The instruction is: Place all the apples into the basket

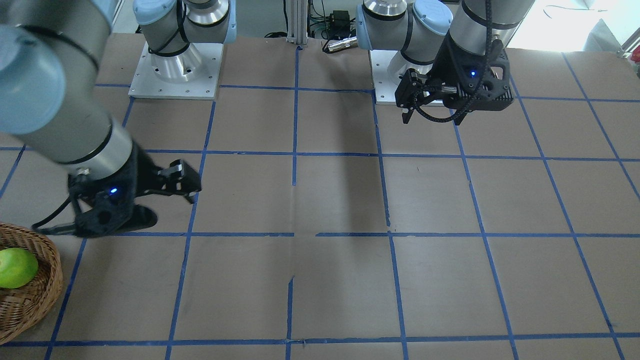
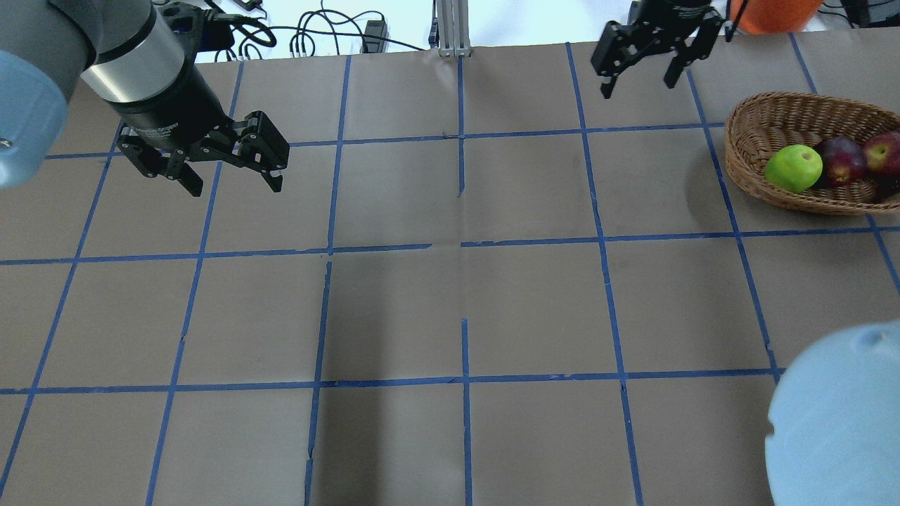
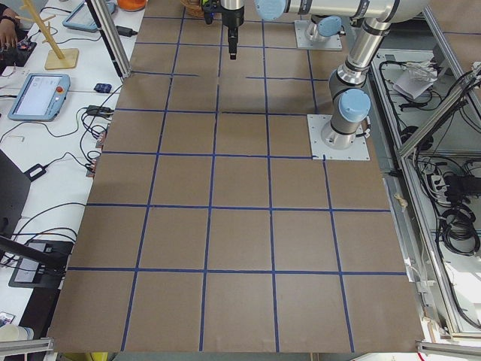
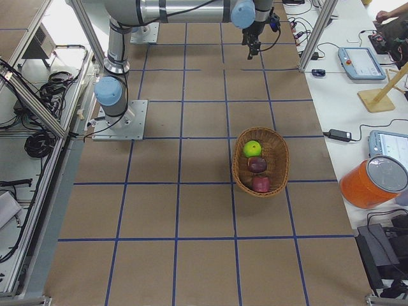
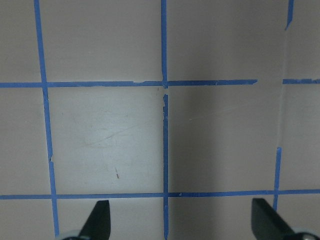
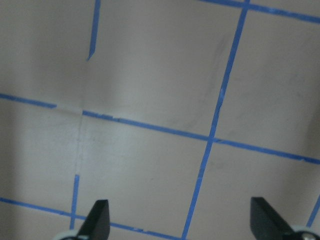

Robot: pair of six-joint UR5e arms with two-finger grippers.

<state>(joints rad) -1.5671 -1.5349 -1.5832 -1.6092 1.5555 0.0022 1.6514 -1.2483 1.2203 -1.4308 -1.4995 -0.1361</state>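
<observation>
The basket (image 2: pixel 794 200) sits upright, mouth to the ceiling, on the right half of the table, close to the edge away from the robot. It looks oval, with its long axis along the table's length. Inside it the three apples lie in a row along that axis. The green apple (image 2: pixel 793 169) is at the end nearest the table's middle, the maroon apple (image 2: pixel 841 160) touches it in the centre, and the red apple (image 2: pixel 884 151) is at the end toward the table's right end. The table (image 2: pixel 534 309) is covered in brown paper marked into squares with blue tape. Past its far edge is a white bench with an orange bucket (image 4: pixel 373 182), a teach pendant (image 4: pixel 360 62) and loose cables. A metal frame stands along the robot's side. The left gripper (image 2: pixel 234 186) hangs above the left half with its jaws spread wide and nothing between them. Its wrist view shows only paper and tape between the fingertips (image 5: pixel 100 220). The right gripper (image 2: pixel 638 86) hangs near the table's middle, on the basket's inner side and apart from it, likewise spread wide and empty.
</observation>
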